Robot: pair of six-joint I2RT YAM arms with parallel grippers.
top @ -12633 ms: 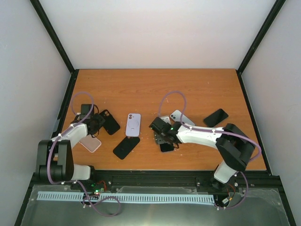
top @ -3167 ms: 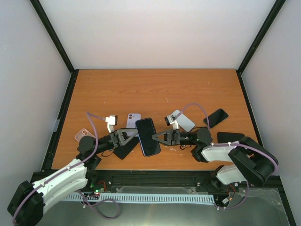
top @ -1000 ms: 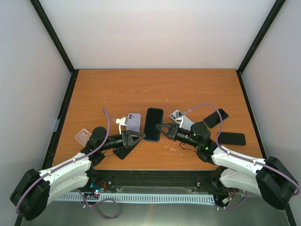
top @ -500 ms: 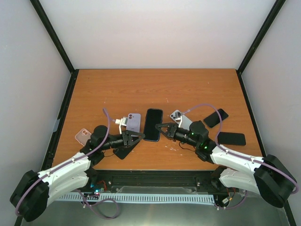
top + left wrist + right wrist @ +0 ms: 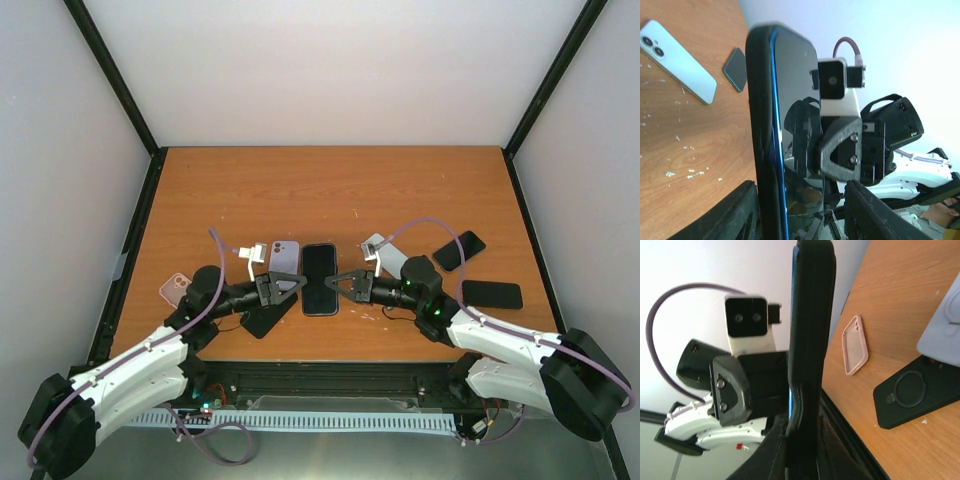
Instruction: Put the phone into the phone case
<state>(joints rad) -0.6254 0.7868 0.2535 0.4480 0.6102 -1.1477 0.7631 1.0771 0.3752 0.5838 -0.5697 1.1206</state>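
Looks like the final seating step: the phone (image 5: 320, 279), mostly inside its black case (image 5: 759, 125), is held mid-table, right gripper (image 5: 346, 283) pinching its 3 o'clock edge and left gripper (image 5: 288, 287) spread around 9 o'clock, so next probably comes a squeeze there.

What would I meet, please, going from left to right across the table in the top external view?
pink case → lilac phone → cased phone, held up off the table → pale blue phone → black phone
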